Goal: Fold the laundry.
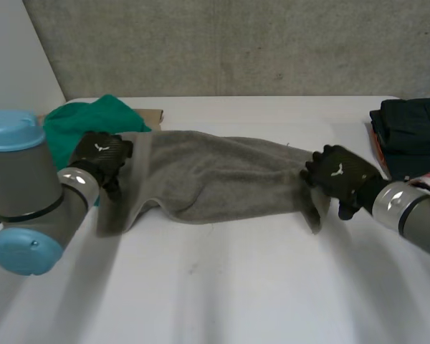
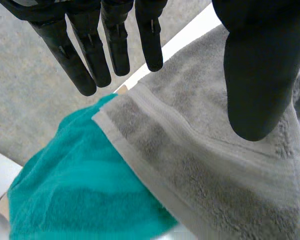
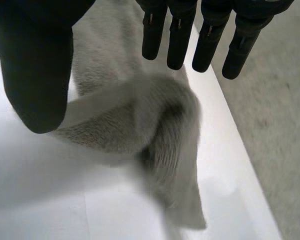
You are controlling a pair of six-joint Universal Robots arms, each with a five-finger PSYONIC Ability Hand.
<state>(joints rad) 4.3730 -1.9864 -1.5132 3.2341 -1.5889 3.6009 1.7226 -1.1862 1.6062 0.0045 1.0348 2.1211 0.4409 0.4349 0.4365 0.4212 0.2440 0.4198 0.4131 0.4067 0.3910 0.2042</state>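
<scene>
A grey towel (image 1: 215, 175) lies stretched across the white table (image 1: 222, 287), rumpled along its near edge. My left hand (image 1: 100, 158) is at the towel's left end and my right hand (image 1: 337, 175) at its right end. In the left wrist view the left hand (image 2: 260, 75) has straight fingers and its thumb spread apart, above the towel's hemmed corner (image 2: 215, 170), with nothing between them. In the right wrist view the right hand (image 3: 35, 65) is likewise spread, and the towel's end (image 3: 140, 125) hangs loose and bunched below it.
A teal cloth (image 1: 79, 122) lies behind and under the towel's left end, also under the left hand (image 2: 80, 190). A stack of dark folded clothes (image 1: 412, 132) sits at the table's right edge. A brown card piece (image 1: 152, 115) lies at the back.
</scene>
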